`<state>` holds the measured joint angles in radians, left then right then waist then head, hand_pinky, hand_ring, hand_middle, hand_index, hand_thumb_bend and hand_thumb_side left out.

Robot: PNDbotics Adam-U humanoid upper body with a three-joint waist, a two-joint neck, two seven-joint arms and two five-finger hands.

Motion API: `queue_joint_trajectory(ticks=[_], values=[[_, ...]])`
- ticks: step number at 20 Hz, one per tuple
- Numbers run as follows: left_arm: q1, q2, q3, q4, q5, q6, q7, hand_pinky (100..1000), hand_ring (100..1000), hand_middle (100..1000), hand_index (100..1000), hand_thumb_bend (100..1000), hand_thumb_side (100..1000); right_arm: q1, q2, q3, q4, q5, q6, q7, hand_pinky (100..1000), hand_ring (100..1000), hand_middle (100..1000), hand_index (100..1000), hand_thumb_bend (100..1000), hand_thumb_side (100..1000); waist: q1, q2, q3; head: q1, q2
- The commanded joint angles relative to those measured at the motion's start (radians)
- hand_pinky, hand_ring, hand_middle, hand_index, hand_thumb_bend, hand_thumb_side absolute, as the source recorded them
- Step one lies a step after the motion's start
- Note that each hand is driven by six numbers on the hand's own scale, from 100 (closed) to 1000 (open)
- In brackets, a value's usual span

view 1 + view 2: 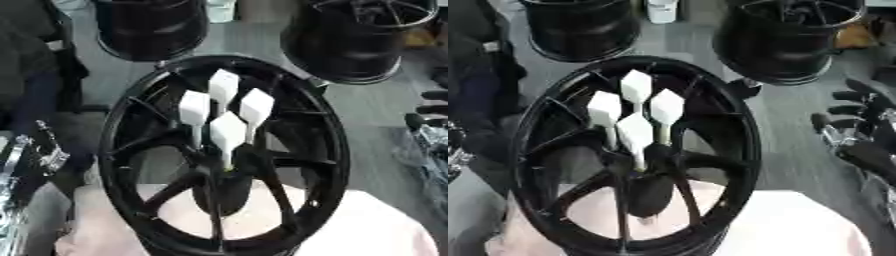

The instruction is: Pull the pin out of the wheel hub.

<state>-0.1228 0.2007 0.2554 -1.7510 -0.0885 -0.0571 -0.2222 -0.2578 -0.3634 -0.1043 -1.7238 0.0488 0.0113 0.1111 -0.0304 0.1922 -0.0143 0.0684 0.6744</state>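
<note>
A large black wheel hub [109, 145] stands tilted in the middle, spokes facing me. Several white pins [227, 132] with broad faceted heads stick out of its centre boss [229, 167], bunched together. My right hand [843, 108] hangs at the right edge, level with the pins and well apart from the wheel, with its dark fingers straight and pointing left. My left hand [42, 149] shows at the lower left edge, silver fingers up, beside the rim and touching nothing. Neither hand holds anything.
The wheel's lower part rests against a pale pink padded surface [376, 225]. Two more black wheels stand on the grey floor behind, one at the back left [153, 30] and one at the back right [359, 45].
</note>
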Motion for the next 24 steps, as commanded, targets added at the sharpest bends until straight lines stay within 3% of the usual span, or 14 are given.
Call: queue_joint_trajectory(ticks=[1,12,16,19,24], values=[[-0.009,0.007,-0.002,-0.023,0.003,-0.001,-0.002,658,671,684,795,679,601,-0.005,-0.009,-0.01,-0.023,-0.003,0.002,-0.003,669,746,781,935,367,270,0.002,-0.016,-0.002,-0.004,0.005],[-0.009,0.013,-0.004,-0.023,-0.003,-0.004,-0.01,659,673,686,795,672,606,0.004,0.002,-0.014,-0.03,-0.01,0.003,-0.005,668,746,780,931,367,273,0.004,0.0,-0.013,-0.018,0.025],[-0.015,0.058,-0.01,-0.028,-0.008,-0.008,-0.004,655,663,666,790,664,602,0.004,0.006,-0.014,-0.032,-0.011,0.004,-0.005,667,746,780,931,368,272,0.009,0.003,-0.019,-0.02,0.021],[-0.044,0.186,-0.03,-0.039,0.004,-0.017,0.01,657,654,641,789,667,582,0.008,0.006,-0.013,-0.03,-0.011,0.005,-0.004,667,746,780,931,368,272,0.015,-0.001,-0.018,-0.028,0.015],[-0.173,0.508,-0.125,-0.031,0.072,-0.064,0.001,671,656,645,795,689,560,0.017,-0.003,-0.009,-0.025,-0.007,0.006,-0.001,667,745,780,932,368,272,0.031,-0.014,-0.02,-0.031,0.011]])
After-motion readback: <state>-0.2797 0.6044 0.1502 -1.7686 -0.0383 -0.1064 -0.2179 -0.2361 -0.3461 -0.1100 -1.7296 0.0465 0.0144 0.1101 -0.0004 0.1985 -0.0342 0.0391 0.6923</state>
